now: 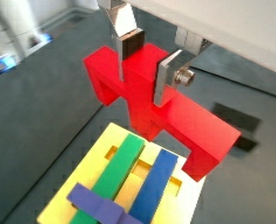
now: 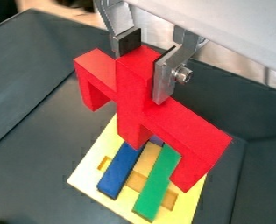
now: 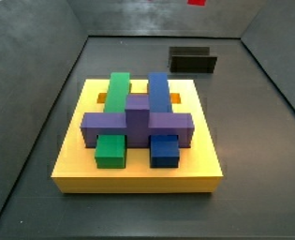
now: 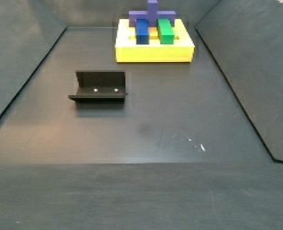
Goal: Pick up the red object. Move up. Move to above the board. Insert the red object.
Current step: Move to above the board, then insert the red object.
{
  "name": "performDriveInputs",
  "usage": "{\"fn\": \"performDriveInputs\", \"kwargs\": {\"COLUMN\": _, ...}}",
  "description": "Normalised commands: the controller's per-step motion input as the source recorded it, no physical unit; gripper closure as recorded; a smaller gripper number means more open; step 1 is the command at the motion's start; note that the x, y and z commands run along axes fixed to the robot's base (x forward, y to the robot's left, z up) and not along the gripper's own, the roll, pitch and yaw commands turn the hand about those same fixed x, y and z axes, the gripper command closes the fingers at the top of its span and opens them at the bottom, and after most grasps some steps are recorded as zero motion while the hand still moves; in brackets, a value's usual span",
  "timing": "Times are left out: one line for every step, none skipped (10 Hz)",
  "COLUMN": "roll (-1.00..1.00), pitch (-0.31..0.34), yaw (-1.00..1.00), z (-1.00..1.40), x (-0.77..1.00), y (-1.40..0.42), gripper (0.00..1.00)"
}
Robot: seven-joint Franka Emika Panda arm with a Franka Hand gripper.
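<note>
Both wrist views show the gripper [image 1: 148, 59] [image 2: 148, 54] with its flat silver fingers [image 1: 169, 77] pinched on the central post of the bright red block piece [image 1: 164, 109] [image 2: 146, 109], dark pads pressed against the post's two faces, so the jaws stand only as far apart as that post is thick. The red piece hangs clear in the air above the large flat square yellow slab with slots [image 1: 95, 160] [image 2: 99, 156], not touching it. Its wide bar runs slantwise across each wrist view, long axis level, with the two short legs pointing down toward the slab and the post pointing up into the gripper. On the slab lie a green bar [image 1: 120, 162] [image 2: 159, 179] and a blue bar [image 1: 155, 179] [image 2: 121, 166] side by side, with a purple piece [image 1: 102, 205] across them; the red piece hides part of the slab in both wrist views. From the side views the slab [image 3: 137, 169] [image 4: 154, 52] rests on the dark floor [image 4: 144, 126], well apart from the dark L-shaped fixture [image 3: 192, 60] [image 4: 99, 87]. A side view catches only a red sliver at its top edge [image 3: 198, 3], the rest cut off; the gripper itself is out of frame there.
</note>
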Motion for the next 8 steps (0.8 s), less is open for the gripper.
{"fn": "performDriveInputs", "kwargs": {"roll": 0.08, "pitch": 0.174, "yaw": 0.84, "z": 0.03, "x": 0.05, "y": -0.03, "gripper": 1.00}}
{"fn": "performDriveInputs", "kwargs": {"roll": 0.08, "pitch": 0.163, "yaw": 0.58, "z": 0.03, "x": 0.06, "y": -0.04, "gripper": 1.00}}
{"fn": "performDriveInputs", "kwargs": {"roll": 0.08, "pitch": 0.149, "yaw": 0.31, "z": 0.03, "x": 0.07, "y": -0.04, "gripper": 1.00}}
{"fn": "performDriveInputs", "kwargs": {"roll": -0.33, "pitch": 0.000, "yaw": 0.07, "z": -0.28, "x": 0.00, "y": 0.05, "gripper": 1.00}}
{"fn": "performDriveInputs", "kwargs": {"roll": -0.45, "pitch": 0.000, "yaw": 0.05, "z": -0.25, "x": 0.00, "y": 0.09, "gripper": 1.00}}
{"fn": "performDriveInputs", "kwargs": {"roll": -0.47, "pitch": -0.004, "yaw": 0.03, "z": -0.20, "x": 0.00, "y": 0.07, "gripper": 1.00}}
{"fn": "performDriveInputs", "kwargs": {"roll": -0.50, "pitch": 0.000, "yaw": 0.08, "z": -0.13, "x": 0.00, "y": 0.03, "gripper": 1.00}}
{"fn": "performDriveInputs", "kwargs": {"roll": -0.46, "pitch": -0.001, "yaw": 0.06, "z": -0.25, "x": 0.00, "y": 0.12, "gripper": 1.00}}
